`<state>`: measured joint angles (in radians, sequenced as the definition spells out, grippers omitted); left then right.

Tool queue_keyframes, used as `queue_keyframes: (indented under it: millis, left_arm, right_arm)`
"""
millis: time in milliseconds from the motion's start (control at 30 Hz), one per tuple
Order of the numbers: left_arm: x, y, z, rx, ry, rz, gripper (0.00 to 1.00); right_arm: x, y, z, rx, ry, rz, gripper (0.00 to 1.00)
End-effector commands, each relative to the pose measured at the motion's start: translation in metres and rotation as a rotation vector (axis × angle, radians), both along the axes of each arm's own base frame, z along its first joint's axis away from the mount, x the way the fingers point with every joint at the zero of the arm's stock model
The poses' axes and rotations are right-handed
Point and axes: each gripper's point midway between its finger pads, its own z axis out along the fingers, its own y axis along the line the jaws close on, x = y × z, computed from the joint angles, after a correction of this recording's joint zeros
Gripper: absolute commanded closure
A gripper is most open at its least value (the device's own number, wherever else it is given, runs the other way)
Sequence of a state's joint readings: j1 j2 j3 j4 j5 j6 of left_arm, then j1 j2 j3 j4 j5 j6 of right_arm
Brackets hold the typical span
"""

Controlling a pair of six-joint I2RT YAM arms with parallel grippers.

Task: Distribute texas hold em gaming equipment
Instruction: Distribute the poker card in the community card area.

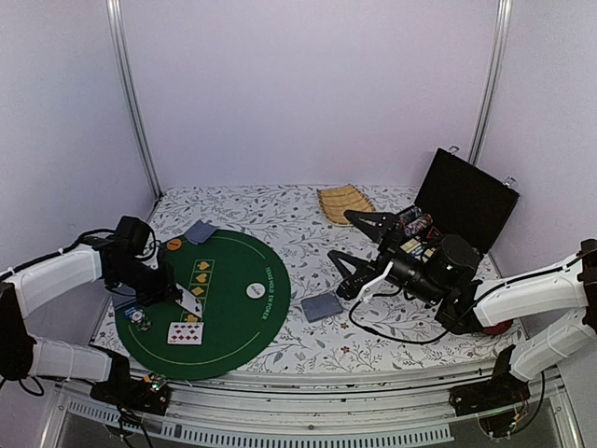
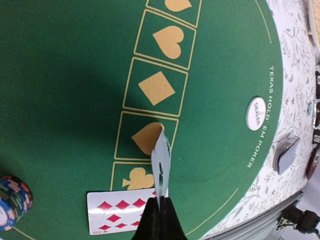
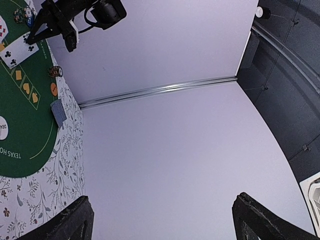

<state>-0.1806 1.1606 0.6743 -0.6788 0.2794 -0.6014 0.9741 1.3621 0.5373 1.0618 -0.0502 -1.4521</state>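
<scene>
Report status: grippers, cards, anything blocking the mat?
Left gripper shut on a club card, above the green mat, by the face-up diamond card. Right gripper open, empty, raised. Nothing seen in the way.

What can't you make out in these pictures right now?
The held card: nearly edge-on in the left wrist view, rank unreadable.
The chip stack: cut off by that view's left edge, count unknown.
The diamonds card: right end hidden behind the left gripper.
The black case: contents in the top view too small, partly behind the right arm.
</scene>
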Motion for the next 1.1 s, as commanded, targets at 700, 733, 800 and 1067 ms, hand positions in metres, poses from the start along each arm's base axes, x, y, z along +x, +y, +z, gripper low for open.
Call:
queue_keyframes:
  millis: [700,733,800,1067]
  left_arm:
    - [0.009,-0.048,0.013,-0.161,-0.105,-0.154,1.00]
    - [0.002,-0.040,-0.001,-0.135,-0.047,-0.137,1.00]
    - [-0.011,-0.032,-0.024,-0.089,0.055,-0.124,1.00]
    - [-0.012,-0.005,-0.043,0.080,0.144,-0.067,1.00]
  right_arm:
    - [-0.007,-0.001,0.001,0.011,0.032,0.050,0.01]
    - [-0.007,-0.001,0.002,0.012,0.032,0.051,0.01]
    - [-0.007,-0.001,0.002,0.011,0.032,0.053,0.01]
    - [-0.008,-0.003,0.002,0.012,0.035,0.050,0.01]
